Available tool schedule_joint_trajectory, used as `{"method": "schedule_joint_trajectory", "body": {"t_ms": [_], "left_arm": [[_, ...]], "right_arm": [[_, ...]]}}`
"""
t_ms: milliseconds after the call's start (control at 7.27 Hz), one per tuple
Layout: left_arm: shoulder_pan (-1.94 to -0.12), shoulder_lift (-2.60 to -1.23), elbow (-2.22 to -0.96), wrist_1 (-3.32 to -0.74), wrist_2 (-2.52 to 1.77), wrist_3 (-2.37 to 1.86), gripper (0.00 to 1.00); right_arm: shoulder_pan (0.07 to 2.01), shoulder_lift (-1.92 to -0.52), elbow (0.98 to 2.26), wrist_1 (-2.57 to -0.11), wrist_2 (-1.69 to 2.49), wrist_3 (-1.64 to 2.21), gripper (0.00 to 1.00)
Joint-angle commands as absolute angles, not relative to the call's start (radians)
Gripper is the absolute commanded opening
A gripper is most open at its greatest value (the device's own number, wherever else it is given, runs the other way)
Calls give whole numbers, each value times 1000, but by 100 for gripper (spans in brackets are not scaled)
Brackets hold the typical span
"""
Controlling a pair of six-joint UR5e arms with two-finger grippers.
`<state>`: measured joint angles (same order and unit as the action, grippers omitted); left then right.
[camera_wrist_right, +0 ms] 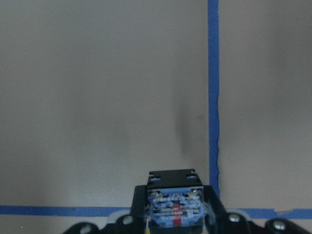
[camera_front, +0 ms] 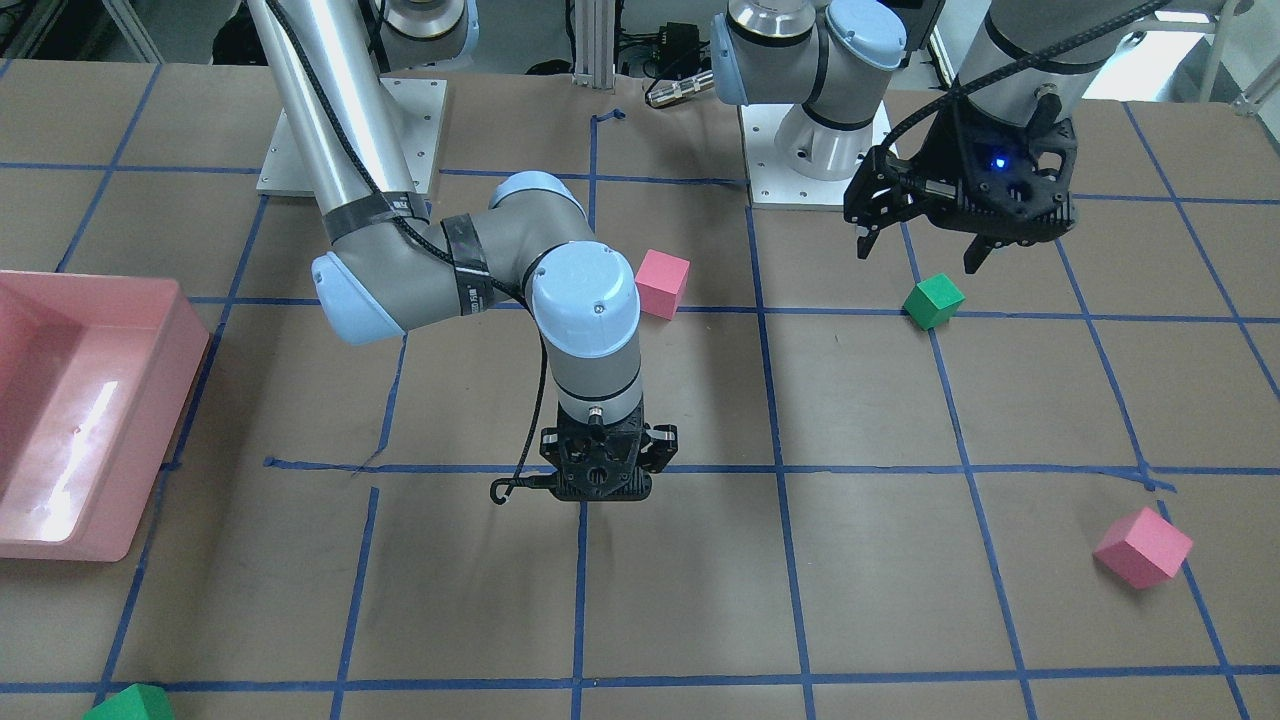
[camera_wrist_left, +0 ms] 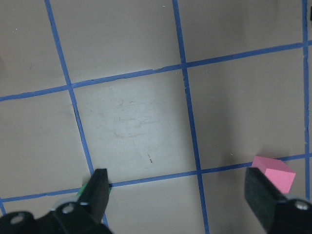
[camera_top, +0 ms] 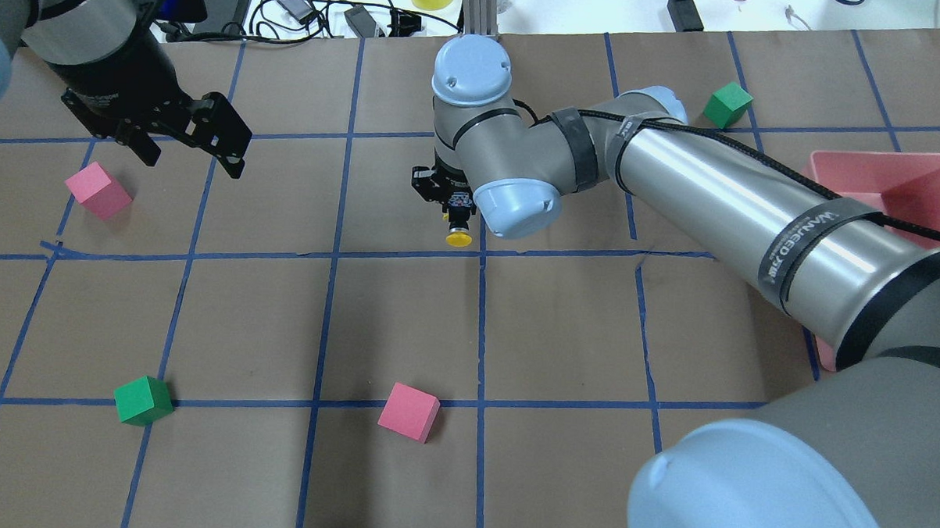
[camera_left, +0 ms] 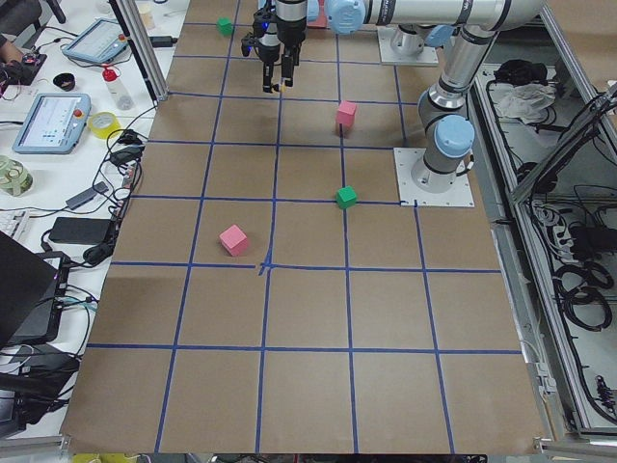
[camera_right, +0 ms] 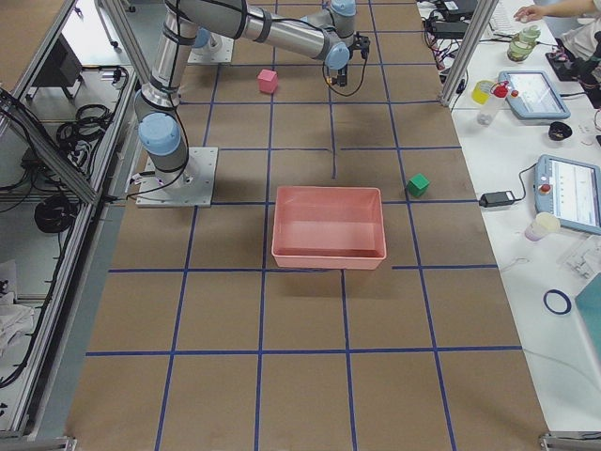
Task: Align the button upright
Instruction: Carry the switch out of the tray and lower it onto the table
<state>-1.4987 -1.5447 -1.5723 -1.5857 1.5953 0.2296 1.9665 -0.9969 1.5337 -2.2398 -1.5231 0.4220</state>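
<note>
1. Looming largest in the overhead view, the right arm (camera_top: 753, 219) is filling the near right corner and spanning the table (camera_top: 358, 323). Its wrist joints are blocking most of the right gripper (camera_top: 456, 205) from above.
2. That gripper's fingers are pinching the button (camera_top: 459, 226), holding it over the brown paper just beside a crossing of blue tape lines (camera_top: 482, 255).
3. Off to the far side, the left gripper (camera_top: 192, 160) is hanging above the table with its fingers spread wide. A pink cube (camera_top: 97, 191) is sitting just below and beside it.
4. A second pink cube (camera_top: 408, 412) and a green cube (camera_top: 143, 399) are lying on the robot's side of the table, well apart from the button. Another green cube (camera_top: 727, 103) is sitting at the far edge, and a pink tray (camera_top: 888, 165) is showing partly behind the right arm.
5. The yellow cap (camera_top: 460, 236) is showing below the fingers in the overhead view, while the base (camera_wrist_right: 175, 210), with its terminals, is facing the right wrist camera. So the long axis is running from the base, up at the fingers, away toward the cap and the table. Whether it is hanging plumb or tilted toward the robot, I cannot tell.
</note>
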Motion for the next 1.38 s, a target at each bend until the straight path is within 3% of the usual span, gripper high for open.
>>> {"method": "schedule_joint_trajectory", "body": {"t_ms": [0, 825, 963, 1238], "left_arm": [[-1499, -1546, -1572, -1586, 1595, 230, 100], [-1499, -1548, -1574, -1586, 1594, 282, 100], [-1500, -1551, -1580, -1579, 1592, 282, 100], [-1500, -1548, -1588, -1577, 1588, 284, 100]], "right_arm": [[1970, -980, 1575, -2253, -1532, 372, 0], [1970, -977, 1605, -2258, -1536, 360, 0], [1970, -976, 1606, -2258, -1536, 360, 5], [1970, -977, 1620, -2258, -1536, 360, 31]]}}
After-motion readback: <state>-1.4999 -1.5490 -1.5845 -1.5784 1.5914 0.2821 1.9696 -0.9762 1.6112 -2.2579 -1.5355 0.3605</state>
